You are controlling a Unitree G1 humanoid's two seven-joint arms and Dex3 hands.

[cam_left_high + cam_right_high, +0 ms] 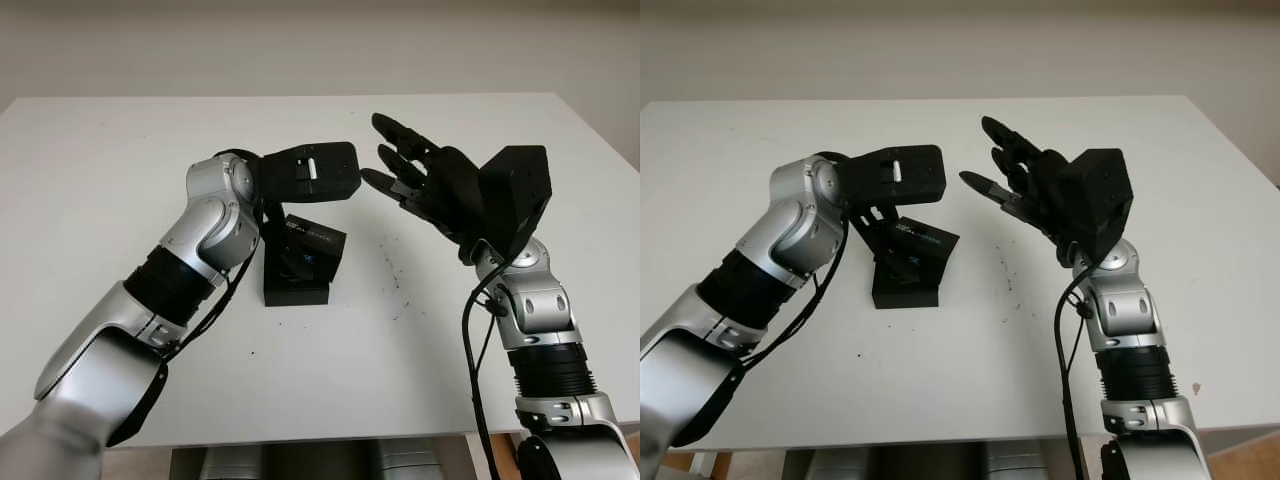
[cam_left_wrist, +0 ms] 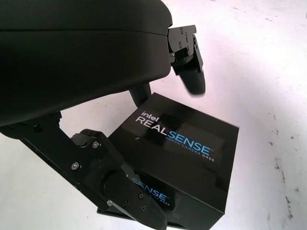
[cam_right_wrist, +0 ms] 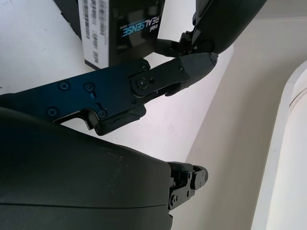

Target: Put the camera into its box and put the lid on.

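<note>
The fingers [image 2: 189, 72] of the left hand [image 1: 300, 185] are seen reaching down around a black box lid [image 2: 184, 153] printed "intel REALSENSE Depth Camera D405": one finger is placed at the lid's far edge and another [image 2: 129, 203] at its near lower corner, yet whether the lid is actually clamped cannot be told from the pictures. The lid is held tilted, with its lower edge set over the black box [image 1: 295, 285] that stands on the white worktop [image 1: 90, 180], just below the left hand. In the head views the left hand is found above and slightly behind the box, its wrist housing turned toward the middle of the worktop. Nothing is held by the right hand [image 1: 425, 180], which is open and raised in the air well clear of the worktop surface, to the right of the box, its fingers [image 1: 400, 135] pointed toward the left hand. The box's labelled side [image 3: 122, 28] is seen from the right wrist past that hand's fingers. Small dark specks [image 1: 395, 280] are scattered on the worktop between box and right arm
</note>
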